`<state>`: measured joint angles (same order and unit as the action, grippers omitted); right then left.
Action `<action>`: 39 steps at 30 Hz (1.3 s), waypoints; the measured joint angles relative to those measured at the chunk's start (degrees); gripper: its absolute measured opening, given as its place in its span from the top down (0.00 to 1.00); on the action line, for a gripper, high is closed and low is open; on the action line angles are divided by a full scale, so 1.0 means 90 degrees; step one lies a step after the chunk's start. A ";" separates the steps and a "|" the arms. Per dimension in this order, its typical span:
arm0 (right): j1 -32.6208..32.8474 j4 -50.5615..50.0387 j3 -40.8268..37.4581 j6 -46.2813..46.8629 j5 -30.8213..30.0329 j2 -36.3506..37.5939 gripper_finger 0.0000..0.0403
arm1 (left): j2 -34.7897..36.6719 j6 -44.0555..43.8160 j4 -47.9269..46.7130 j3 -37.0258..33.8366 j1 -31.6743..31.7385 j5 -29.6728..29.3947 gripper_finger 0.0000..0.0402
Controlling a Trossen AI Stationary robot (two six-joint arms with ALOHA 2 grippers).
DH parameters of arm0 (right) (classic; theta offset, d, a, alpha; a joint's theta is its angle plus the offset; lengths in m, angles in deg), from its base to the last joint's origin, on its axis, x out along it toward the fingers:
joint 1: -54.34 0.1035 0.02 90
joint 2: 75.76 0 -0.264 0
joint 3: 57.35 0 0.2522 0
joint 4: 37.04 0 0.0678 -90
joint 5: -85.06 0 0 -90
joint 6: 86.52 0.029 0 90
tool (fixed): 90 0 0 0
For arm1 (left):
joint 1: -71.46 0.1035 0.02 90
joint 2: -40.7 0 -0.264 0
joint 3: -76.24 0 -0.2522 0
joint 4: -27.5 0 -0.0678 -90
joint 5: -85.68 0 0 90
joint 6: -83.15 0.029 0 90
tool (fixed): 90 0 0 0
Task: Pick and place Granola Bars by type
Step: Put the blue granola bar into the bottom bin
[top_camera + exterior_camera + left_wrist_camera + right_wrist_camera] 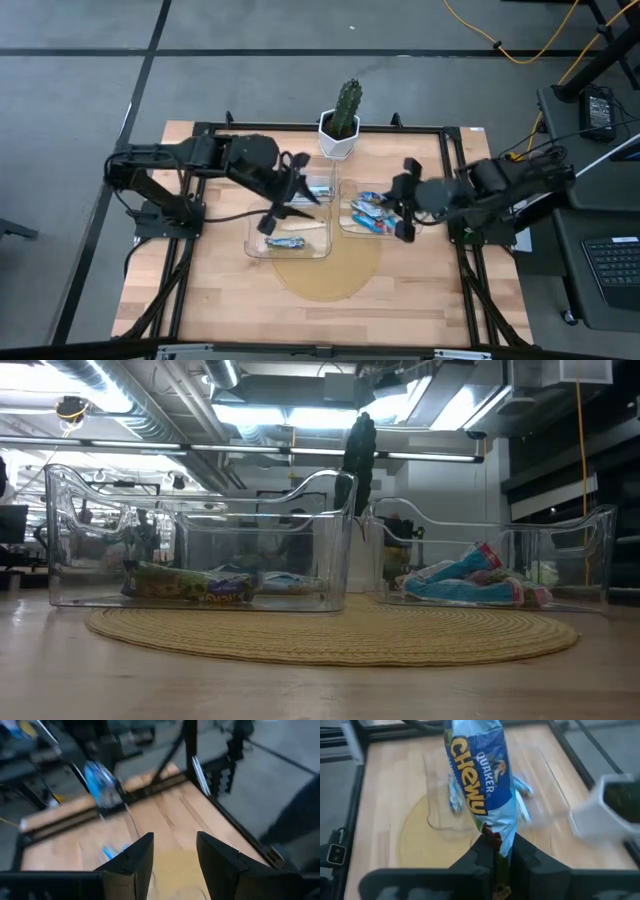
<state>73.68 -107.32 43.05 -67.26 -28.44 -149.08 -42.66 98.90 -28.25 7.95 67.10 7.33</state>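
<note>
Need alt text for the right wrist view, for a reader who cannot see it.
The right hand, shut, pinches the end of a blue Quaker Chewy granola bar, lifted above the wooden table. Below lie a clear bin and a round woven mat, with a white pot to one side.

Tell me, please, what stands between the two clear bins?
Only a narrow bare gap: the left bin and right bin stand side by side on the round woven mat. In the low view, the cactus shows behind that gap.

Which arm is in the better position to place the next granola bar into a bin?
The right. Its hand is shut on a blue granola bar above the right bin, while the left hand is open and empty.
</note>
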 joint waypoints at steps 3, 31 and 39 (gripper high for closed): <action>-0.0462 0.0479 -0.0002 -0.0829 0.0693 -0.0003 0.93 | -0.0055 -0.0179 0.0551 -0.0005 0.0135 -0.0043 0.64; -0.2048 0.2560 -0.0002 -0.2753 0.2790 -0.0027 0.92 | -0.0936 -0.0682 0.3459 -0.0010 0.0527 -0.0838 0.35; -0.2048 0.2539 -0.0002 -0.2662 0.2795 -0.0027 0.91 | -0.1043 -0.0663 0.3571 -0.0010 0.0525 -0.1015 0.62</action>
<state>55.25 -84.47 43.02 -91.22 -3.29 -149.32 -52.05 92.93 3.88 7.87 71.82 -1.81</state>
